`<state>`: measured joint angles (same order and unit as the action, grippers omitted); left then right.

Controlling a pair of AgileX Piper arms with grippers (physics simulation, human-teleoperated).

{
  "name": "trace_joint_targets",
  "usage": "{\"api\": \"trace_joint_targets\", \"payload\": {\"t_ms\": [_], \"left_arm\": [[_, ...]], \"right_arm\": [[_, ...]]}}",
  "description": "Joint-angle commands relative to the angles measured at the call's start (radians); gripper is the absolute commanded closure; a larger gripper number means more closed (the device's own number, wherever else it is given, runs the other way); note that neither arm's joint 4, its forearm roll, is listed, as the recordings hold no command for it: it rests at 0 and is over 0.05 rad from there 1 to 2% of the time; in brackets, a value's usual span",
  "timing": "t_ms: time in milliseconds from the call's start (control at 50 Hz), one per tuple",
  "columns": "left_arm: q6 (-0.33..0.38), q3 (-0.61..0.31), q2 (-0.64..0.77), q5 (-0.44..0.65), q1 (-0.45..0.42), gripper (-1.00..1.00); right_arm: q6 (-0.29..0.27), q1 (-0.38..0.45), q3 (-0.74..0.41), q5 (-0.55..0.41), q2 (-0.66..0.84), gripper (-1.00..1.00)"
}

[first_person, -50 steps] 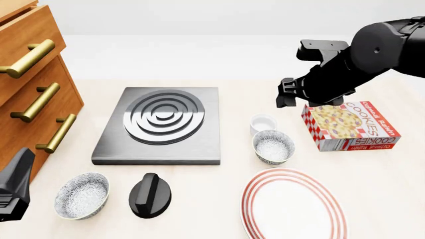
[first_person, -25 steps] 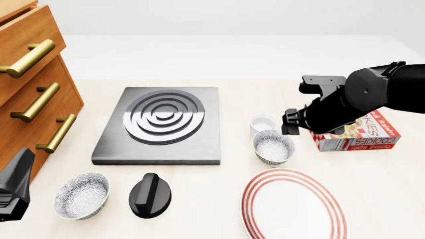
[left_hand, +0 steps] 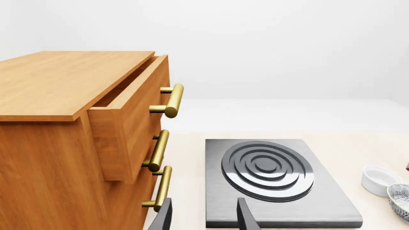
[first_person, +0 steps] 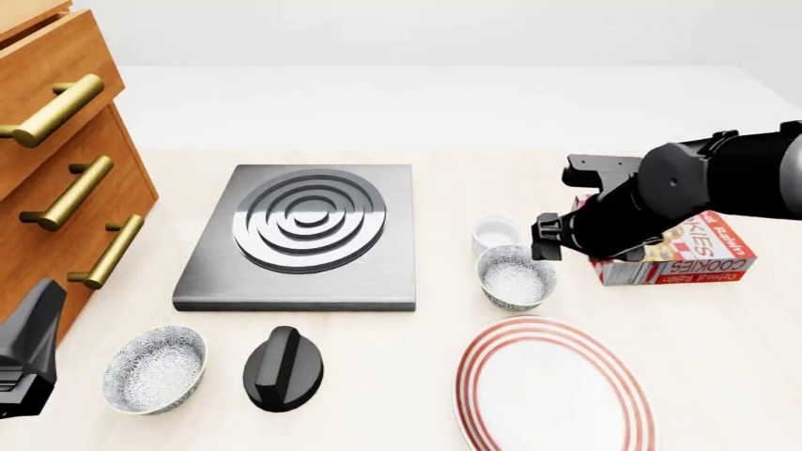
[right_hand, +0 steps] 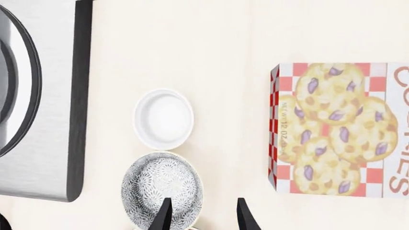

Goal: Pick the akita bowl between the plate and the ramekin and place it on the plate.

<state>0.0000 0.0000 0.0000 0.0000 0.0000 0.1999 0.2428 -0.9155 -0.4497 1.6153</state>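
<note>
Drawers (first_person: 56, 169) of a wooden chest stand at nine o'clock in the front view, brass-handled, the top one pulled a little open in the left wrist view. On the pale surface (first_person: 414, 103) a dark hob plate (first_person: 300, 235) with raised rings lies toward ten o'clock of centre. At five o'clock lies the plate (first_person: 551, 387), white with red rings, nothing on it. At three o'clock a cookie box (first_person: 683, 249) lies flat, partly hidden by the right arm. Two speckled bowls stand on the surface: the akita bowl (first_person: 516, 276) sits upright between the plate, at its six o'clock, and the ramekin (first_person: 497, 232), at its twelve o'clock and very close to it; a second speckled bowl (first_person: 154, 368) stands at seven o'clock, well apart. Just beside that, at its three o'clock, lies a black knob (first_person: 284, 368). The right hand (right_hand: 201, 216) hangs over the akita bowl's rim on the cookie-box side, its fingers (right_hand: 163, 215) parted, one above the bowl's inside and the other outside it; whether they touch the rim cannot be told. The left hand (left_hand: 203, 215) is at the near left edge, low beside the chest, fingers spread with nothing between them.
</note>
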Motion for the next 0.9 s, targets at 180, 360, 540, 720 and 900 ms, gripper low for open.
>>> {"api": "trace_joint_targets", "payload": {"t_ms": [180, 360, 540, 720, 900], "left_arm": [[0.0, 0.0, 0.0, 0.0, 0.0, -1.0], [0.0, 0.0, 0.0, 0.0, 0.0, -1.0], [0.0, 0.0, 0.0, 0.0, 0.0, -1.0], [0.0, 0.0, 0.0, 0.0, 0.0, -1.0], [0.0, 0.0, 0.0, 0.0, 0.0, -1.0]], "right_arm": [[0.017, 0.02, 0.025, 0.058, 0.068, -1.0], [0.021, 0.017, 0.04, 0.074, 0.079, -1.0], [0.031, 0.012, 0.068, 0.104, 0.094, -1.0], [0.025, 0.01, 0.077, 0.123, 0.113, -1.0], [-0.018, -0.043, 0.09, 0.134, 0.093, 1.0]]}}
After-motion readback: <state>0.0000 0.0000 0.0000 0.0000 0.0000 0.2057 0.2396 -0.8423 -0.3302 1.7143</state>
